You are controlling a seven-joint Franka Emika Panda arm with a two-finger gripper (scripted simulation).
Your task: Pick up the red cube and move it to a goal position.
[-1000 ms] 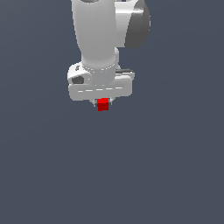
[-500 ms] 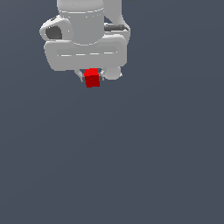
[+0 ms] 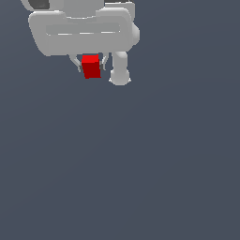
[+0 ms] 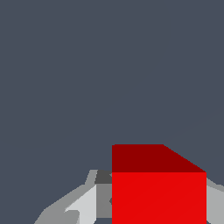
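One plain slate-grey surface fills both views; jaws clamp the red cube.

The cube sits between the two fingers of the gripper, one finger on each side of it and touching it. The gripper's body lies directly above the cube, at the top of the exterior view toward its left. A rounded part of the arm hangs just beside the cube on the exterior view's right. In the wrist view the cube lies between the fingers.
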